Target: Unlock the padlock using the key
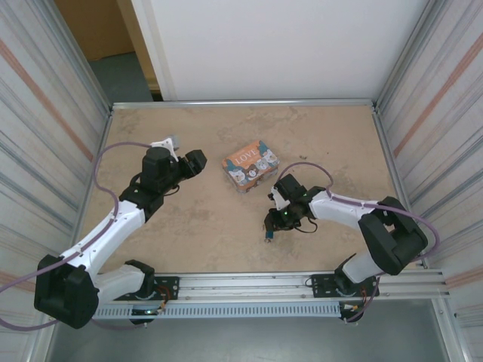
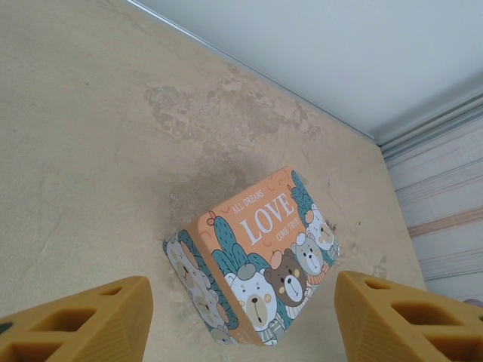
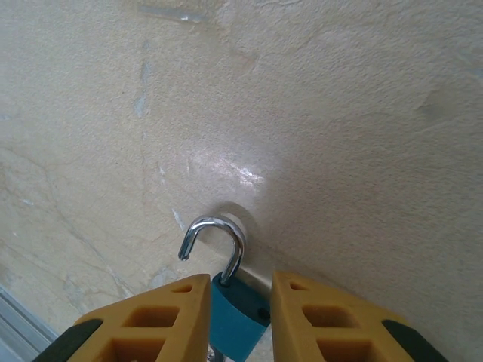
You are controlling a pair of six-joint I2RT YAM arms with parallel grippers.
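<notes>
Sitting on the beige, stone-patterned counter [image 1: 226, 128], an orange rectangular "LOVE" tin with cartoon bears [image 1: 250, 165] is lying just ahead of my left end effector [image 1: 195, 162]. That one's yellow fingers [image 2: 83, 320] are spreading wide and touching nothing. Apart from the tin and nearer my bases, my right end effector [image 3: 240, 302] is opening around the tiny blue padlock's body, close to the counter. The padlock's thin silvery metal shackle [image 3: 219, 237] is arching forward with one end hanging free.
</notes>
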